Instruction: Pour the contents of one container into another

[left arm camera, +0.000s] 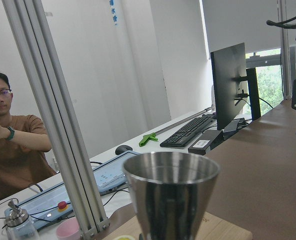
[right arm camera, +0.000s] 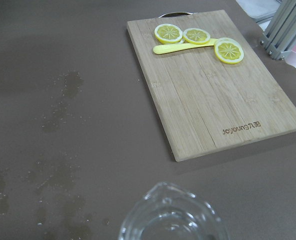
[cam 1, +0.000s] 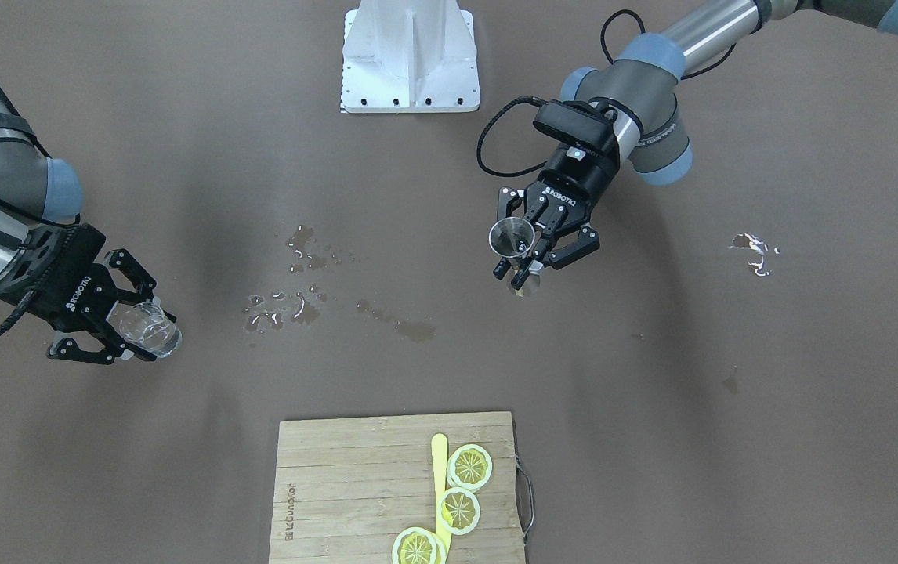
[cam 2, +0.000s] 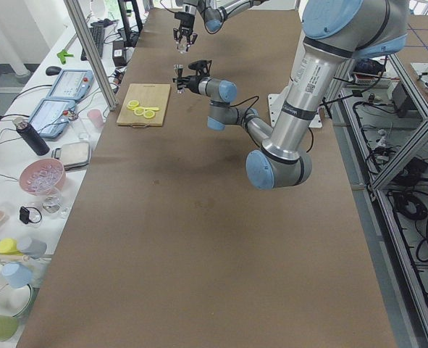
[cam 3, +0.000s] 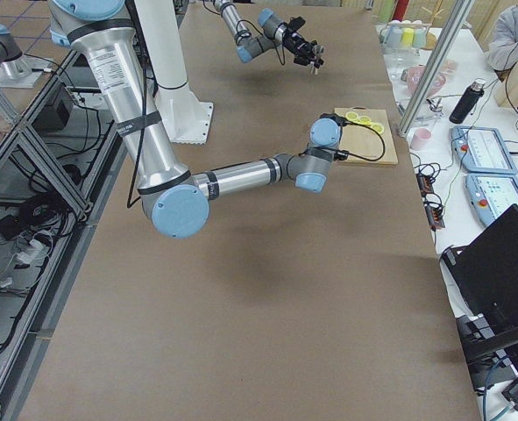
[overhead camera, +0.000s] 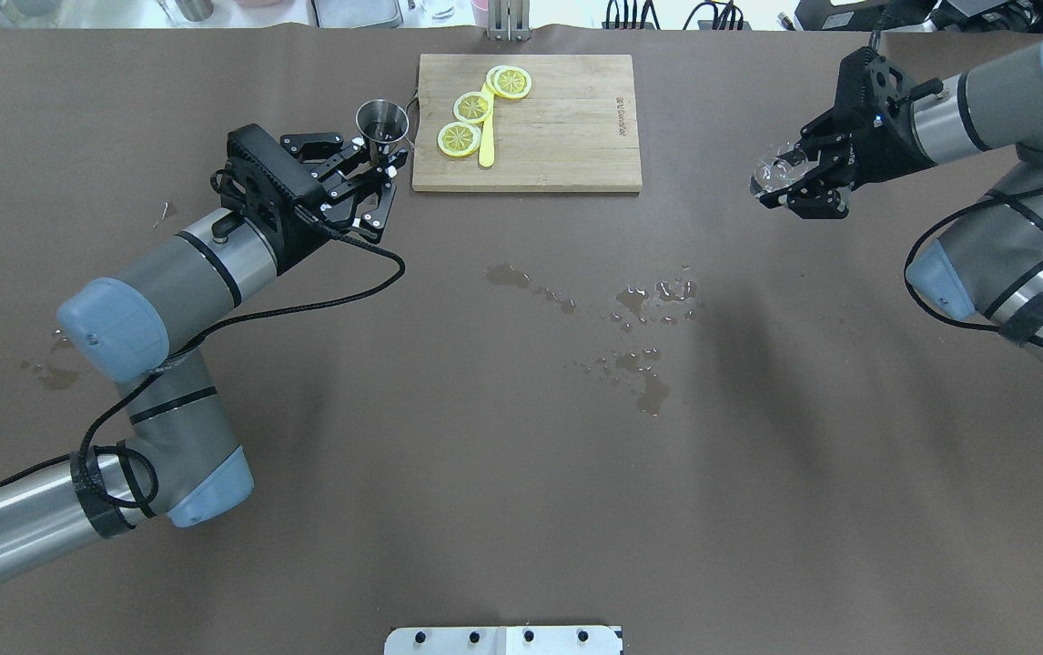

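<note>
My left gripper (overhead camera: 374,173) is shut on a small steel jigger (overhead camera: 382,121), held upright above the table near the cutting board's corner; the jigger (cam 1: 512,237) shows again in the front view, and its cone (left arm camera: 170,192) shows at the bottom middle of the left wrist view. My right gripper (overhead camera: 794,182) is shut on a clear glass cup (overhead camera: 774,170), raised over the table's right part. The cup (cam 1: 145,327) sits between the fingers in the front view, and its rim (right arm camera: 174,217) shows at the bottom of the right wrist view.
A wooden cutting board (overhead camera: 567,127) with lemon slices (overhead camera: 471,106) and a yellow stick lies at the far middle. Spilled liquid patches (overhead camera: 640,350) spot the brown table centre. The robot's white base (cam 1: 410,59) stands at the near edge.
</note>
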You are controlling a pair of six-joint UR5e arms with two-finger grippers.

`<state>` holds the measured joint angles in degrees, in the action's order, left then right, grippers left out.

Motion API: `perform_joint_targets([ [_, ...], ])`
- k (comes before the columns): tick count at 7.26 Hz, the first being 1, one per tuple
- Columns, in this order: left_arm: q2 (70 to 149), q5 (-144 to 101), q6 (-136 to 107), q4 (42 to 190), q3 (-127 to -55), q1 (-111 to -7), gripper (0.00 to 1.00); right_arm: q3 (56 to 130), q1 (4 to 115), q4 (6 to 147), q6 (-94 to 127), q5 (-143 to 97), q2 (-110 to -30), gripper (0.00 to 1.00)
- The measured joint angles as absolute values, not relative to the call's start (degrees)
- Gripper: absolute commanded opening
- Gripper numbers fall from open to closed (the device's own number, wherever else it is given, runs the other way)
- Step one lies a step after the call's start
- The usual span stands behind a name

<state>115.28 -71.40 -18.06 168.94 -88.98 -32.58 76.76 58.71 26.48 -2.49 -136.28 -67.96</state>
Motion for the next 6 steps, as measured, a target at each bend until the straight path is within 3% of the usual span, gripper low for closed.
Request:
perform_joint_targets([
  [6, 104.3, -69.9, -18.6, 171.5, -94.8, -33.1, 0.0, 74.6, 60.1, 20.9, -0.4, -138.8, -71.3, 0.0],
])
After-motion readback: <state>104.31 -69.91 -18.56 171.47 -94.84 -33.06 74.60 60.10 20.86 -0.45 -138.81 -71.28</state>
